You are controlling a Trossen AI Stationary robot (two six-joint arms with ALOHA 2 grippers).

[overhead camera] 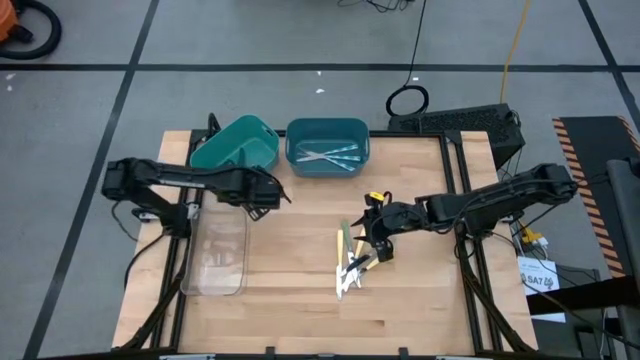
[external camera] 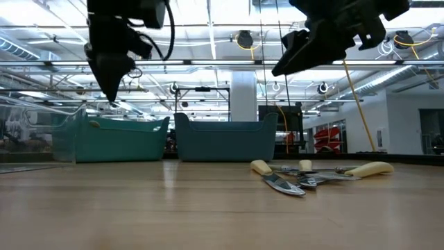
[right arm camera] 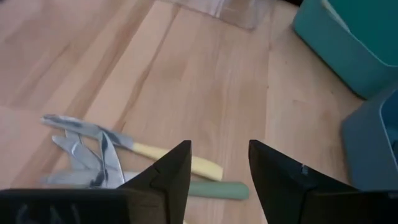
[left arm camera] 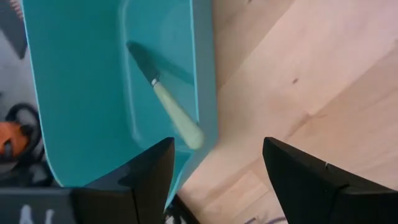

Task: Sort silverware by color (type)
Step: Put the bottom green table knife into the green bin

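A pile of silverware (overhead camera: 350,268) lies on the wooden table right of centre: yellow-handled pieces such as a knife (right arm camera: 180,160) and one with a pale green handle (right arm camera: 214,190). My right gripper (right arm camera: 219,149) hangs open above the pile's far end, nothing between its fingers. A pale green-handled knife (left arm camera: 177,115) lies flat on the floor of the teal bin (overhead camera: 235,145). My left gripper (left arm camera: 217,146) stands open above that bin's near right edge, holding nothing. Light-blue utensils (overhead camera: 325,155) lie in the blue bin (overhead camera: 300,168).
A clear tray (overhead camera: 215,255) sits on the table's left half, in front of the teal bin. Both bins stand along the far edge. Bare wood lies between the tray and the pile. A dark keyboard-like unit (overhead camera: 470,122) sits at the far right corner.
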